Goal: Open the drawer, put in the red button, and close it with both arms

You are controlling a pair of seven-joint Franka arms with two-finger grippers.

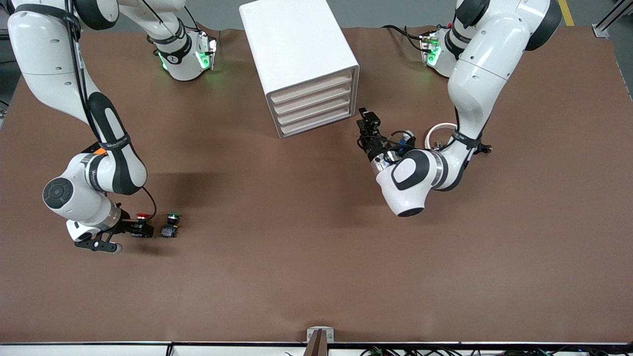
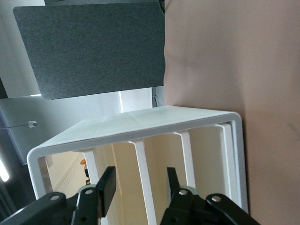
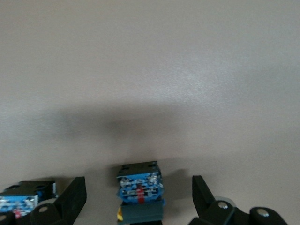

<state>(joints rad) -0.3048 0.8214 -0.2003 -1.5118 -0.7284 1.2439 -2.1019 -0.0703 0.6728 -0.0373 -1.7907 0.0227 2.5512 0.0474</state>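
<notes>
The right gripper [image 1: 132, 228] spreads wide around the red button [image 1: 143, 216] near the right arm's end. The left gripper [image 1: 368, 121], half-open and empty, faces the closed drawer [image 1: 311, 85] to pull it.

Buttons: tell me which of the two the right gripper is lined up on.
The red button. It sits between the open fingers of the right gripper, while the green button stands beside it, toward the left arm's end, outside the fingers.
</notes>
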